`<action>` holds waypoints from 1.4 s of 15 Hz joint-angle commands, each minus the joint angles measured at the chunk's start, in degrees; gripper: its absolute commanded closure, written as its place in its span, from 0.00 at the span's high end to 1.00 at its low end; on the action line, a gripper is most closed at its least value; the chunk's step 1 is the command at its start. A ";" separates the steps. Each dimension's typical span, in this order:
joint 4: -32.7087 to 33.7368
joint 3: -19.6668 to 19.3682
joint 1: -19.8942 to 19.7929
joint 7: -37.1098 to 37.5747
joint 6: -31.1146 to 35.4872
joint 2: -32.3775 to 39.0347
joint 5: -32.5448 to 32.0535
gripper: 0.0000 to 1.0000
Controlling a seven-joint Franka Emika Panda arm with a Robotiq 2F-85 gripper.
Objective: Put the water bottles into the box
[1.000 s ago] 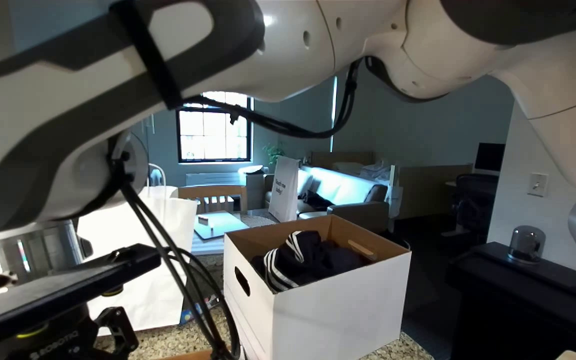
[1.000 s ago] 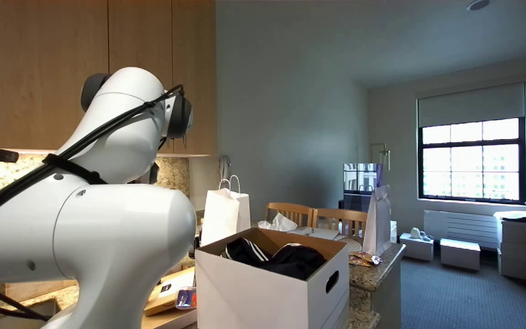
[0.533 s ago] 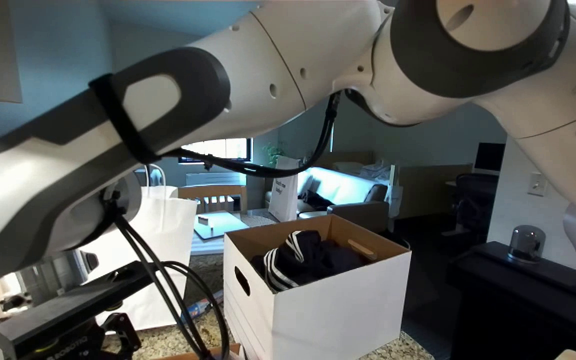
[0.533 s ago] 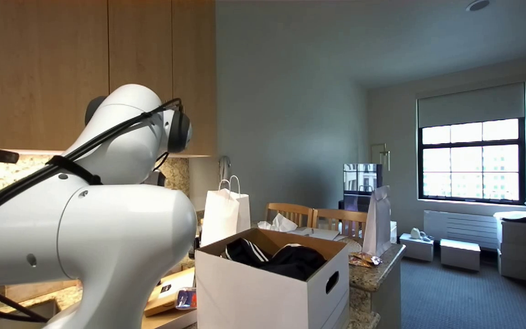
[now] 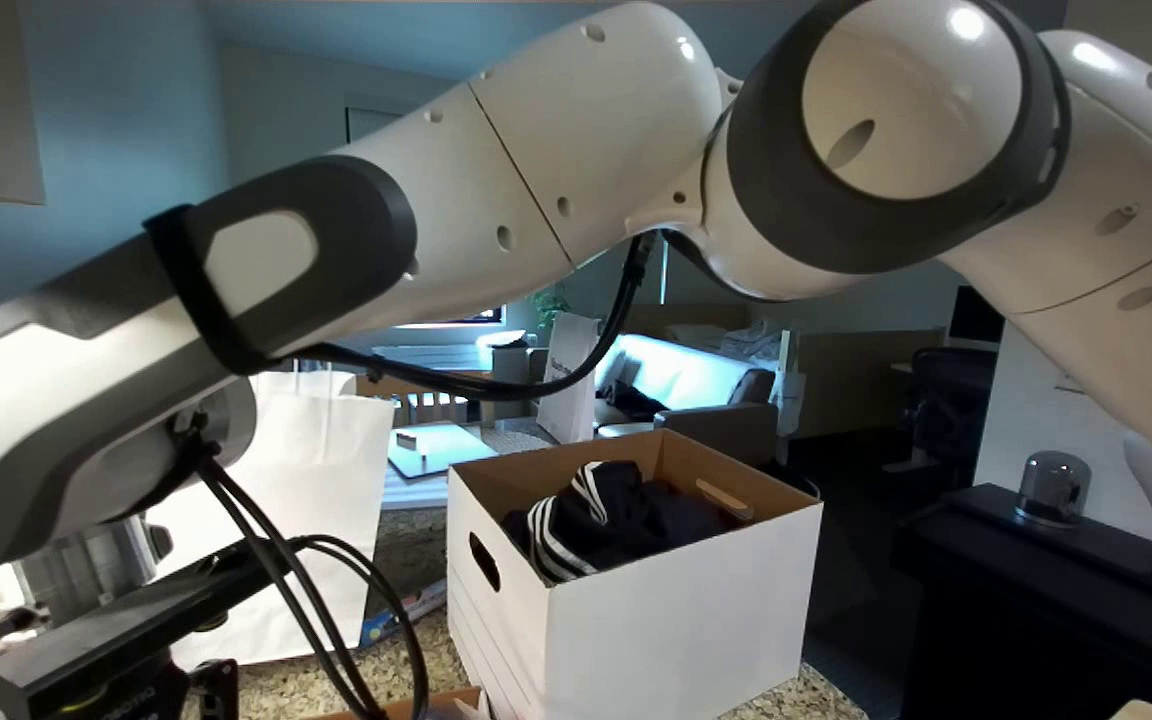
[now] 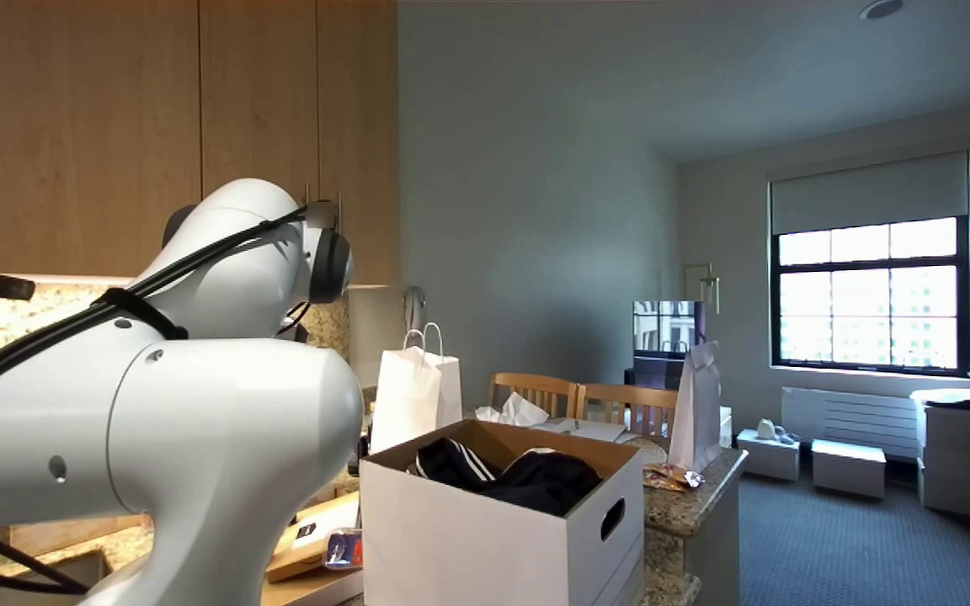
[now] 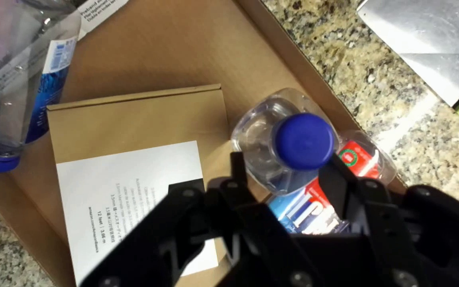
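In the wrist view we see the claw [image 7: 286,161] part open, an upright, blue-capped water bottle [image 7: 285,139] showing between its tips; whether they touch it, we cannot tell. It stands in a cardboard tray [image 7: 165,52]; left, past a brown carton [image 7: 122,159], lies a second bottle [image 7: 26,75]. In both exterior views the white box [image 5: 676,620] stands on the counter [image 5: 809,698], just right of the tray, dark clothing [image 5: 626,520] inside.
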 commanded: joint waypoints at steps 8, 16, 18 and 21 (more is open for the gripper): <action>3.22 0.13 0.06 -0.80 -8.20 0.70 0.37 0.36; 0.87 0.23 -0.68 -0.74 -6.58 -0.83 0.53 0.84; 1.09 0.44 -0.88 -1.03 -6.42 -0.60 0.84 0.97; 1.67 0.62 -0.79 -1.59 -6.84 -0.09 0.79 0.94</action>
